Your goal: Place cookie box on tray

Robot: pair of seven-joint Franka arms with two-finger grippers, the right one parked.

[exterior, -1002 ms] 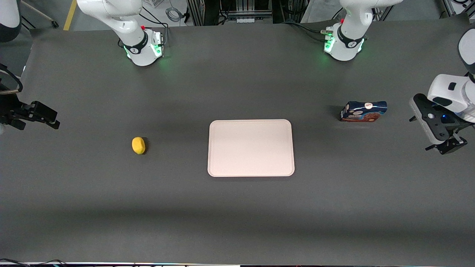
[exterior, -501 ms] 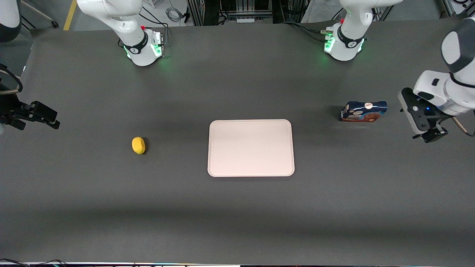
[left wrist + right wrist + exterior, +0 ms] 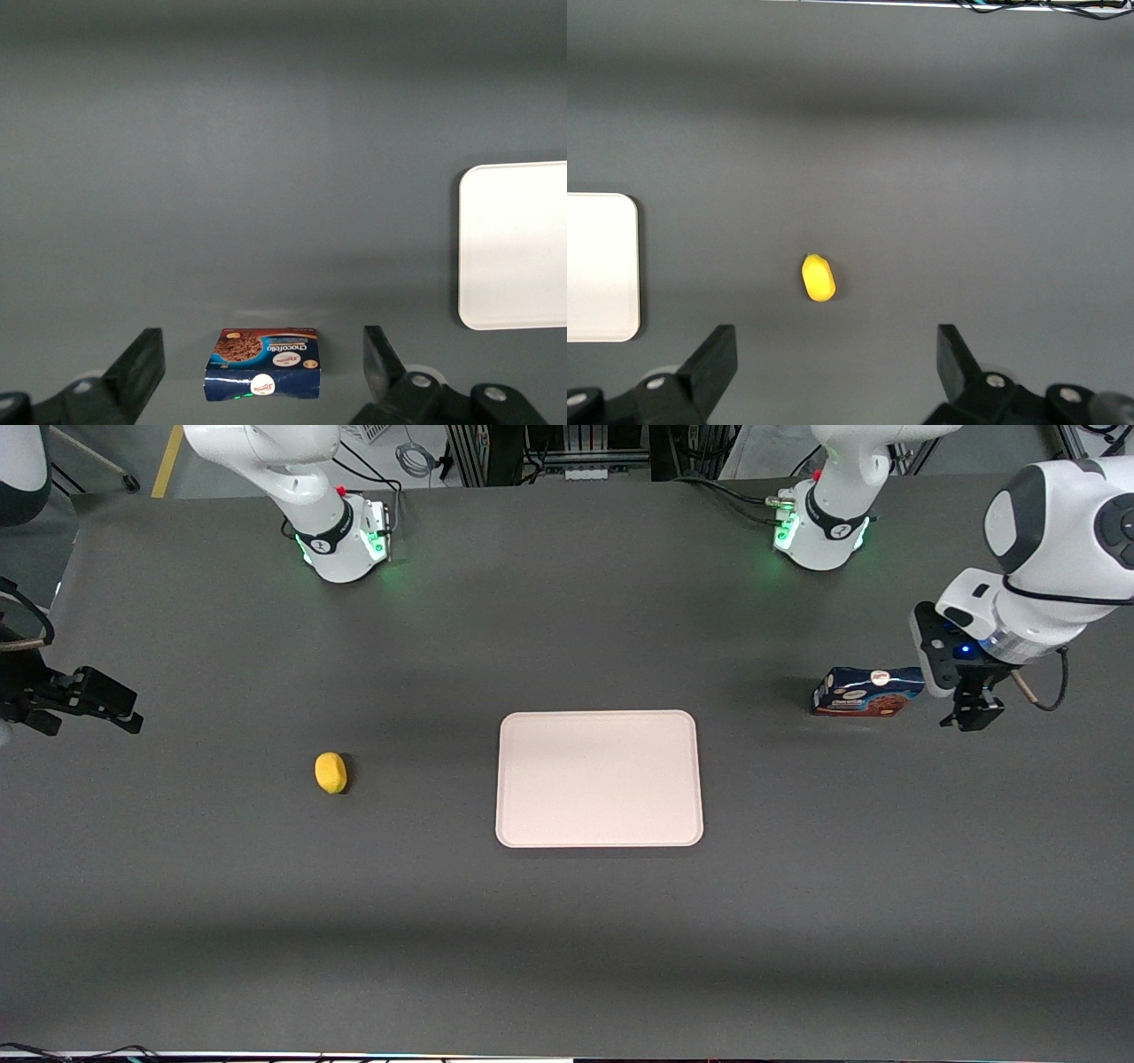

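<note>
My hand [image 3: 970,713] hangs open just beside the cookie box [image 3: 867,691], which lies on the bench [image 3: 567,939] apart from the tray [image 3: 599,778]

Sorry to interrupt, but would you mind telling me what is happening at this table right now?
The left arm is going for the cookie box, which lies on the table toward the working arm's end, apart from the tray. Its tool hangs open beside the box without touching it. The tray has nothing on it, and a small yellow object lies toward the parked arm's end. Nothing has been grasped yet.
</note>
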